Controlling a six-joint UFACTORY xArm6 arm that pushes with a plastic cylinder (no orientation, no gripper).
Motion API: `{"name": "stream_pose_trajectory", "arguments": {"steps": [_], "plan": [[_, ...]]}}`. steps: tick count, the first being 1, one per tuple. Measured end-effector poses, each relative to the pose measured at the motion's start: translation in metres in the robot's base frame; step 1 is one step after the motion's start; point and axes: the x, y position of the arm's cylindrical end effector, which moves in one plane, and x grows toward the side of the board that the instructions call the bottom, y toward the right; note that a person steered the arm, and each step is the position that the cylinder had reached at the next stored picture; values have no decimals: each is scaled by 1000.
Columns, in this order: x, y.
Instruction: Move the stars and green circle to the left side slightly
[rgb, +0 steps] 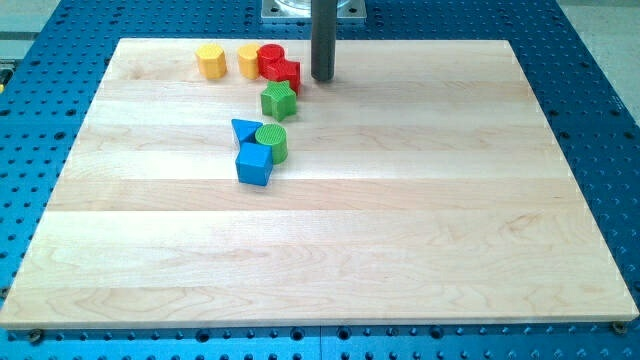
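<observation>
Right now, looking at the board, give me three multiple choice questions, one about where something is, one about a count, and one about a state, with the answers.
1. Where is my tip relative to the green star?
A. toward the view's top right of it
B. toward the view's bottom left of it
C. directly below it

2. How many blue blocks are on the board?
A. none
B. two
C. four

3. How does the green circle sit?
A. alone at the view's bottom edge
B. stacked on the green star
C. right up against the blue cube

Answers: 1 A, the rod ends just up and right of the star. 2 B, a blue triangle and a blue cube. 3 C, no gap shows between them.
</observation>
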Motion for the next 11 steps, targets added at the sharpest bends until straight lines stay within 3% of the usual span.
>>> {"name": "stream_pose_trajectory", "arguments": {"steps": [2, 4, 6, 9, 10, 11], "plan": [[27, -18], [27, -31], [66, 4], [79, -39], [89, -13], [131, 36]]}}
